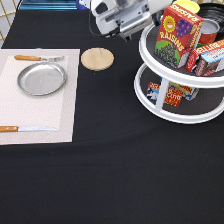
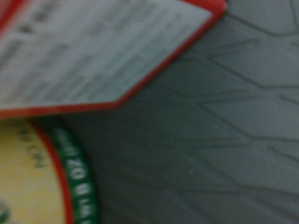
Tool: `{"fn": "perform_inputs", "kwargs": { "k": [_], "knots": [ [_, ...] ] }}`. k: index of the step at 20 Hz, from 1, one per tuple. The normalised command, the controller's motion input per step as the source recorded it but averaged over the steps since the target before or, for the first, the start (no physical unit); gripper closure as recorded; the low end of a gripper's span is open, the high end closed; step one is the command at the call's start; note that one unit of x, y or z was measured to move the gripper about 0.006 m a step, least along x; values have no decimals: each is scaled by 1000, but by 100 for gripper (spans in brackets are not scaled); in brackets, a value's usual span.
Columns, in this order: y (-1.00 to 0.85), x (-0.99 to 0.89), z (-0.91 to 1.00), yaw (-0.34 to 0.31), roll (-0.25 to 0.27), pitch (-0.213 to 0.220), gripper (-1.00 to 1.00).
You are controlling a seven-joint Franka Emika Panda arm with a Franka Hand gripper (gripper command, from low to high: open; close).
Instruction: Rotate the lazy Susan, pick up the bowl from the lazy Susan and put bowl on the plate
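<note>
Gripper: at the lazy Susan's upper tier, finger state cannot be told | Bowl: beyond the gripper, black rim behind the raisin box, not yet lifted | Plate: well apart, bare on its placemat, apparently ready to receive.

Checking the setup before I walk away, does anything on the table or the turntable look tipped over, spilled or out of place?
Nothing is spilled. On the lazy Susan, the raisin box on the upper tier stands straight, and the red boxes beside it lie tilted. The plate sits flat on its placemat, empty. The pincer is by the upper tier.
</note>
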Motion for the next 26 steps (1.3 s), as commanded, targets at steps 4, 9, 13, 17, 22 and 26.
{"fn": "perform_inputs", "kwargs": {
  "k": [4,9,13,17,22,26],
  "knots": [
    [-59,75,-117,0,90,2,-100],
    [-7,209,-55,0,86,0,-100],
    [-25,356,-41,0,85,-7,-100],
    [-71,432,-19,0,91,-28,-100],
    [-162,531,0,5,118,-32,-100],
    [-219,547,0,40,143,-39,-100]
  ]
}}
